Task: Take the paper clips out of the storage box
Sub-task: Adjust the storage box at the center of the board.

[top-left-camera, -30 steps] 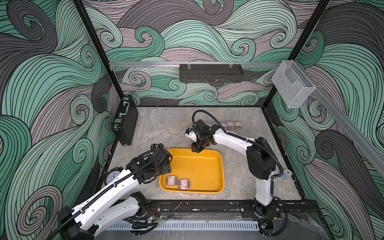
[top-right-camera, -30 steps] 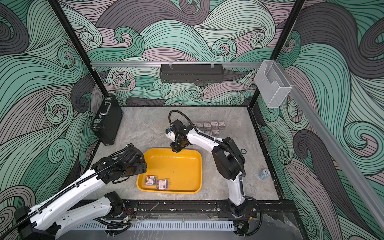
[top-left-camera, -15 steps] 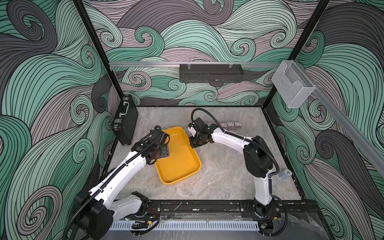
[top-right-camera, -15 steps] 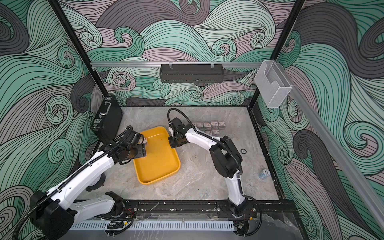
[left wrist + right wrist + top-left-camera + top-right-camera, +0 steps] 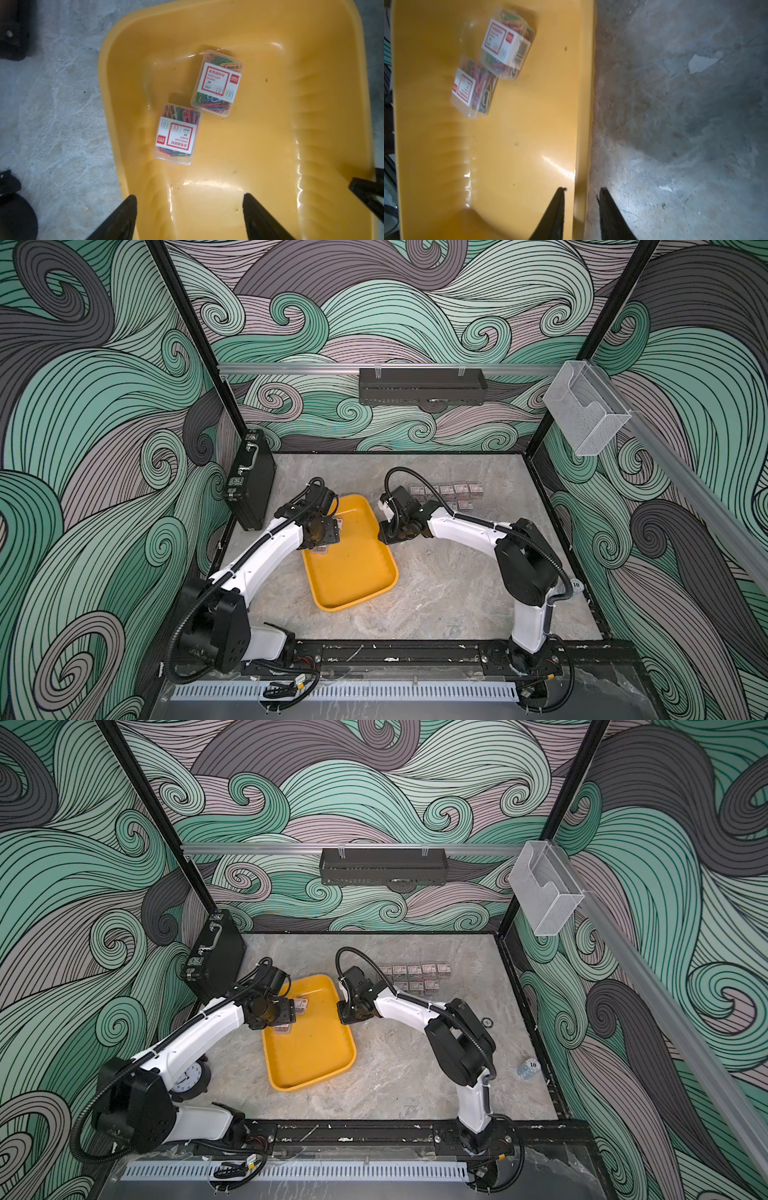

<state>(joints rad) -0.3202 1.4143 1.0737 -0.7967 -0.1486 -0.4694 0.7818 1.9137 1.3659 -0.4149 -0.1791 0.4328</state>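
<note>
The yellow storage box point(image 5: 357, 568) point(image 5: 316, 1048) lies slantwise on the table in both top views. Two clear boxes of paper clips point(image 5: 216, 83) point(image 5: 176, 133) with white-and-red labels lie in its far left part point(image 5: 506, 43). My left gripper point(image 5: 189, 195) hovers open just above them point(image 5: 328, 533), holding nothing. My right gripper point(image 5: 581, 190) is shut on the storage box's rim point(image 5: 583, 145) at the middle of its right long side, one finger inside and one outside. Several more paper clips boxes point(image 5: 446, 491) point(image 5: 415, 973) stand in rows on the table at the back right.
A black briefcase point(image 5: 249, 481) leans on the left wall, close behind my left arm. A black shelf point(image 5: 422, 385) and a clear holder point(image 5: 586, 414) hang on the walls. A small clock point(image 5: 187, 1079) stands under my left arm, and a chip point(image 5: 528, 1067) lies at the right edge.
The storage box has swung from lying crosswise at the front to slanting toward the back left, still in my right gripper. My left gripper has moved in over the two boxes.
</note>
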